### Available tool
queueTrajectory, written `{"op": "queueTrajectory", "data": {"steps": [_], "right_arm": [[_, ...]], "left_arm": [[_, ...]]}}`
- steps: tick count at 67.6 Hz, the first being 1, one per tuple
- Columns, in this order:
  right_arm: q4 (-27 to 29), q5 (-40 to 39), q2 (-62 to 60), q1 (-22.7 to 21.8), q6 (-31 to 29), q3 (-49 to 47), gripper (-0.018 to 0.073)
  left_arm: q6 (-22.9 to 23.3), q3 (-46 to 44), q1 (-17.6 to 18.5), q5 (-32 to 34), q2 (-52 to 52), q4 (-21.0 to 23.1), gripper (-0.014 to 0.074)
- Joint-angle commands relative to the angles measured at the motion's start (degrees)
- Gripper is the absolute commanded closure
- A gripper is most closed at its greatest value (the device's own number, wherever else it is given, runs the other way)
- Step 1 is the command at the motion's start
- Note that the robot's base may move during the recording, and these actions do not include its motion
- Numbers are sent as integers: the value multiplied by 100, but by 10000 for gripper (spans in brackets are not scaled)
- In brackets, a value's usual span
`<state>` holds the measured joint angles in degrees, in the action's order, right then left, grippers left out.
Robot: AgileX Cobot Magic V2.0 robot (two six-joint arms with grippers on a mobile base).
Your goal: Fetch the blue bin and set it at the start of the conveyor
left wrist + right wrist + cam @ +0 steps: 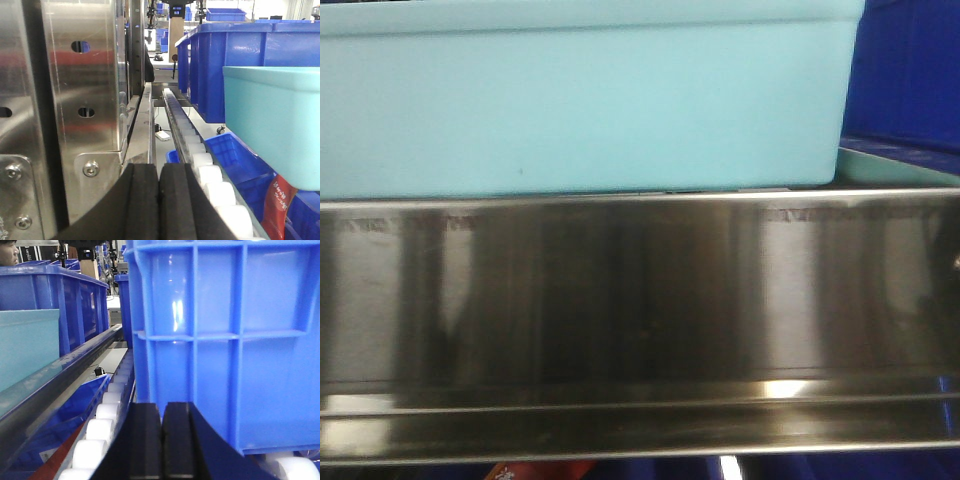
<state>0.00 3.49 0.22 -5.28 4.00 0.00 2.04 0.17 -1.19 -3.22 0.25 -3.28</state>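
The blue bin (580, 100) fills the front view from 9 to 1 o'clock, resting on the shelf just behind the steel shelf rail (640, 300). The conveyor start is in no view. The fetch looks not yet begun. The left gripper (159, 172) and right gripper (161, 412) each have their pads pressed together with nothing between. I judge they should open wide first, then take the thick rim at opposite ends and lift level so the base clears the rail.

A bright blue ribbed bin (225, 340) stands close at 1 to 3 o'clock of the right gripper, leaving little room to swing. Dark blue bins (235, 65) crowd behind the tub. A steel upright (85, 100) hems in the left gripper at 9 o'clock. White rollers (210, 175) run below.
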Motion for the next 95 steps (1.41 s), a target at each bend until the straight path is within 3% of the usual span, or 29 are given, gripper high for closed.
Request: {"op": "queueTrajectory", "data": {"steps": [1,42,69,80,84,91,95], "right_arm": [[-33,-141,-22,-29,-46,0,721],[-33,-183,-22,-29,-46,0,721],[139,-860,-22,-18,-46,-190,721],[139,547,-22,-18,-46,-1776,720],[139,878,91,-18,-46,-2244,706],[139,1259,470,-18,-46,-2899,560],[139,1308,748,-18,-46,-3204,435]], "left_arm": [[-13,-17,35,114,-25,28,707],[-13,-17,36,137,-25,13,707],[-13,-102,24,1005,-25,26,707],[-13,-1306,24,0,-25,26,704],[-13,-1764,24,-508,66,26,662],[-13,-2552,24,-1202,392,26,534],[-13,-2880,24,-1437,640,43,396]]}}
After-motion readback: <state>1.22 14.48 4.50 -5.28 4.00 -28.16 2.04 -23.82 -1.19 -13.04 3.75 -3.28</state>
